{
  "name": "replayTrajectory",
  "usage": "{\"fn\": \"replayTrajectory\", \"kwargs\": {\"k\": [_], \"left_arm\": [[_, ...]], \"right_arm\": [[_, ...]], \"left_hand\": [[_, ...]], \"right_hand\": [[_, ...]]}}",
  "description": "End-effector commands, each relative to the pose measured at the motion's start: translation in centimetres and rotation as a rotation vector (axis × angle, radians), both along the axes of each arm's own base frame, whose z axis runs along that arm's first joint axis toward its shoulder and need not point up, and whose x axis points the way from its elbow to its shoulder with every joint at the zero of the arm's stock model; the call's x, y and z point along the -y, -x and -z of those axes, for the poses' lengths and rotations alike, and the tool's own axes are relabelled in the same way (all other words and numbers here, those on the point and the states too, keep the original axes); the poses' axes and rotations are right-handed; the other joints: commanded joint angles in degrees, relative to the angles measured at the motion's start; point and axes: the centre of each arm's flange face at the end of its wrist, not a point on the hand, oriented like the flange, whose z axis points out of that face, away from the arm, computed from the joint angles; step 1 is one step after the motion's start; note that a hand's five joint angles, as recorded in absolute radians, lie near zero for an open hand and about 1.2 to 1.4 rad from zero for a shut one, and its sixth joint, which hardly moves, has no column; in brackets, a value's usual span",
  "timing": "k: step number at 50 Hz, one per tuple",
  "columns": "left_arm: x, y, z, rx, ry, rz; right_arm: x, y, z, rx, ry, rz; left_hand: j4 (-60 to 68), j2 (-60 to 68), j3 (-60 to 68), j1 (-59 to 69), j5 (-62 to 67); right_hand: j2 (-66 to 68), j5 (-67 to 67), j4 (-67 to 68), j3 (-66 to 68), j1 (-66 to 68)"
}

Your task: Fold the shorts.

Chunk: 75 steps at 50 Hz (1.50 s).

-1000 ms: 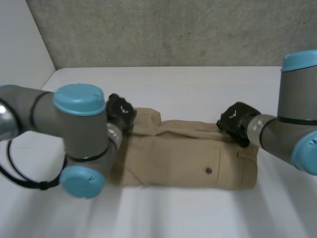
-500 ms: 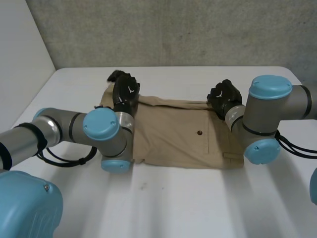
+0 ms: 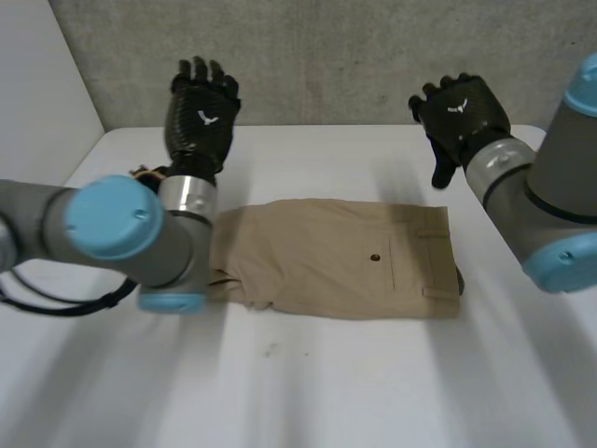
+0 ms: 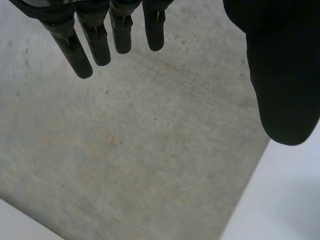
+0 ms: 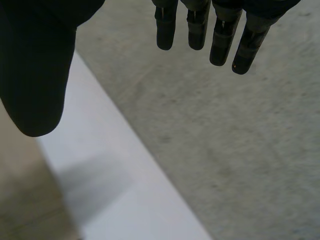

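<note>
We find the shorts (image 3: pixel 345 257) folded flat mid-desk (image 3: pixel 373 383). The left hand (image 3: pixel 201 110) and right hand (image 3: pixel 462 110) hover clear, fingers straight, holding nothing. We judge folding essentially complete.

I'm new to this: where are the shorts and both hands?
shorts (image 3: pixel 326 261), head view, middle of cloth.
left hand (image 3: pixel 201 117), head view, its back.
right hand (image 3: pixel 459 110), head view, its back.

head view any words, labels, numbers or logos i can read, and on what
No words or numbers can be read.
On the left hand: a small white emblem on its back, no letters.
On the right hand: the same emblem.
On the shorts: no label or print.
</note>
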Motion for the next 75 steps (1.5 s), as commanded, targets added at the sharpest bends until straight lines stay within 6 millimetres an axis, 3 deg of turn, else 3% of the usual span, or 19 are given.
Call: {"fn": "replayTrajectory", "kwargs": {"k": [1,4,8,13,19,30,32,35,37,45,52,56,62,66,68,70,71,73,75], "left_arm": [[-2.6,-3.8,-0.4,-0.163,-0.255,0.069],[-3.2,-4.5,0.3,-0.202,-0.357,0.085],[-3.7,-5.6,1.8,-0.257,-0.517,0.085],[-4.4,-6.2,3.2,-0.277,-0.651,0.085],[-3.9,-6.6,4.9,-0.261,-0.699,0.058],[-3.7,-6.8,5.5,-0.257,-0.713,0.045],[-3.8,-6.9,5.5,-0.255,-0.716,0.044],[-3.9,-6.9,5.5,-0.256,-0.719,0.042],[-4.0,-6.9,5.4,-0.255,-0.719,0.043],[-5.2,-6.8,5.9,-0.233,-0.751,0.05],[-6.6,-7.5,4.9,-0.234,-0.754,0.05],[-7.0,-7.6,4.8,-0.234,-0.754,0.05],[-7.2,-7.7,4.3,-0.237,-0.742,0.051],[-7.5,-7.9,4.0,-0.236,-0.746,0.047],[-7.8,-8.0,3.8,-0.237,-0.746,0.049],[-8.0,-8.1,3.8,-0.237,-0.746,0.047],[-8.1,-8.1,3.7,-0.238,-0.745,0.048],[-8.3,-8.2,3.6,-0.238,-0.742,0.05],[-8.5,-8.3,3.5,-0.239,-0.741,0.05]], "right_arm": [[-3.7,2.6,2.9,0.043,-0.284,0.015],[-4.7,3.3,3.7,0.081,-0.345,0.018],[-6.1,4.1,6.3,0.108,-0.437,-0.007],[-6.2,5.1,8.1,0.128,-0.446,0.011],[-6.2,5.6,10.5,0.126,-0.441,0.027],[-4.8,5.5,13.6,0.09,-0.453,0.037],[-4.6,5.7,13.9,0.077,-0.453,0.04],[-4.2,6.0,13.8,0.067,-0.443,0.048],[-4.0,6.2,13.8,0.066,-0.442,0.053],[-1.6,9.7,12.6,0.074,-0.412,0.167],[-0.1,14.3,10.4,-0.064,-0.366,0.268],[0.3,15.0,10.0,-0.15,-0.37,0.269],[0.7,11.4,7.0,-0.153,-0.266,0.174],[-0.6,6.6,4.3,-0.161,-0.173,0.036],[-1.7,4.2,3.4,-0.162,-0.142,-0.042],[-4.1,0.4,2.7,-0.173,-0.109,-0.171],[-5.9,-2.0,3.1,-0.191,-0.103,-0.258],[-6.8,-3.2,3.5,-0.205,-0.102,-0.302],[-9.3,-6.0,4.9,-0.252,-0.102,-0.427]], "left_hand": [[-1.7,-1.4,-2.2,-2.2,-2.5],[-1.7,-1.4,-2.2,-2.2,-2.5],[-1.7,-1.4,-2.2,-2.2,-2.5],[-1.3,-1.1,-1.9,-1.8,-2.2],[0.9,1.1,0.3,0.4,0.0],[0.7,1.0,0.2,0.2,-0.1],[0.7,1.0,0.2,0.2,-0.1],[0.4,0.6,-0.2,-0.1,-0.5],[0.2,0.4,-0.3,-0.3,-0.7],[-0.4,-0.2,-1.0,-0.9,-1.3],[-0.6,-0.4,-1.2,-1.1,-1.5],[-0.6,-0.4,-1.2,-1.1,-1.5],[-0.6,-0.4,-1.2,-1.1,-1.5],[-0.4,-0.2,-1.0,-0.9,-1.3],[-0.4,-0.2,-1.0,-0.9,-1.3],[-0.6,-0.4,-1.2,-1.1,-1.5],[-0.6,-0.4,-1.2,-1.1,-1.5],[-0.4,-0.2,-1.0,-0.9,-1.3],[-0.6,-0.4,-1.2,-1.1,-1.5]], "right_hand": [[-2.2,-3.3,-2.9,-1.7,-1.2],[-2.2,-3.3,-2.9,-1.7,-1.2],[5.4,4.3,4.8,5.9,6.4],[14.9,13.8,14.2,15.3,15.9],[16.9,15.8,16.2,17.4,17.9],[21.3,20.2,20.6,21.7,22.2],[33.3,32.2,32.6,33.7,34.3],[63.4,62.3,62.7,63.8,64.3],[67.8,66.7,67.1,68.2,68.7],[67.8,66.7,67.1,68.3,68.8],[67.8,66.7,67.1,68.3,68.8],[67.8,66.7,67.1,68.3,68.8],[67.8,66.7,67.1,68.3,68.8],[67.8,66.7,67.1,68.3,68.8],[67.8,66.7,67.1,68.3,68.8],[67.8,66.7,67.1,68.3,68.8],[67.8,66.7,67.1,68.3,68.8],[67.8,66.7,67.1,68.3,68.8],[67.8,66.7,67.1,68.3,68.8]]}}
